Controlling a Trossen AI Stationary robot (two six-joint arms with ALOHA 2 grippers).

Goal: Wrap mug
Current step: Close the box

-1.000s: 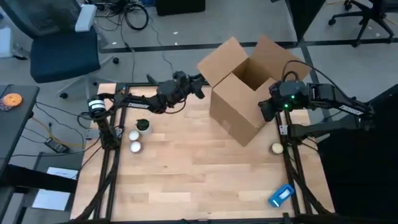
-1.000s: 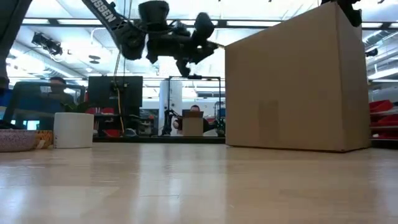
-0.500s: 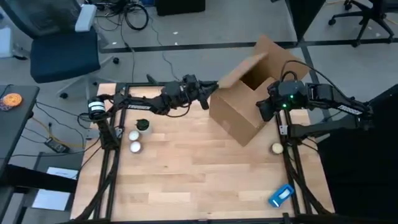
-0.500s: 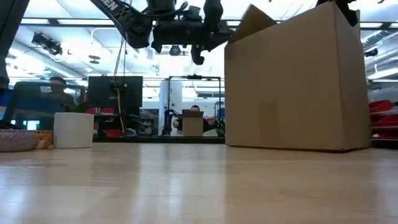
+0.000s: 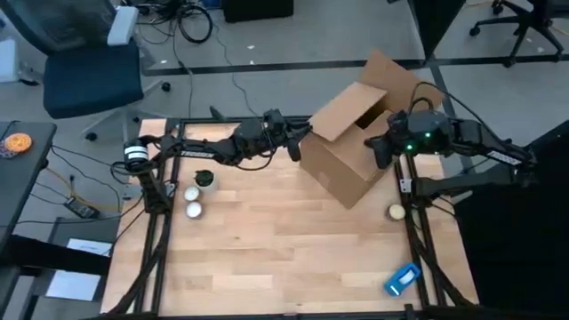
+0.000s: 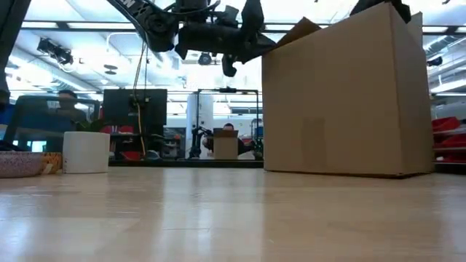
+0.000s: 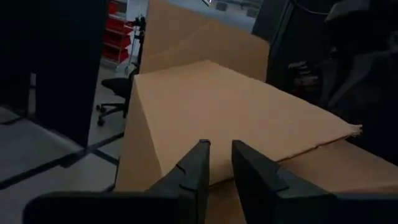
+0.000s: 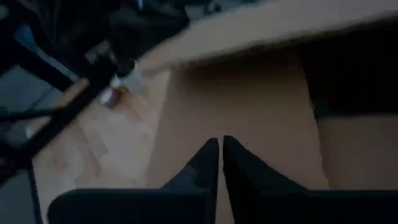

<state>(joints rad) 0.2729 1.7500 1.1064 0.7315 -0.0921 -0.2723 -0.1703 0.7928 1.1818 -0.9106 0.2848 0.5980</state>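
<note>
Two grippers work at the box point(image 5: 342, 164): left gripper point(image 5: 298, 145), fingers nearly closed, pushes one flap point(image 5: 348, 110) down; right gripper point(image 5: 378, 153), fingers closed, steadies the opposite wall. To fold well, I judge the left should press slowly and level while the right resists sliding on the bench point(image 5: 267, 240).

Left hand point(image 5: 300, 144) and right hand point(image 5: 380, 151) raised, fingers nearly closed.

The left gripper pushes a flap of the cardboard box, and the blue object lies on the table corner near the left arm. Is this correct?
Not quite. The left gripper does push a flap of the cardboard box, but the high view shows the blue object on the right arm's side of the table, at the near corner.
</note>
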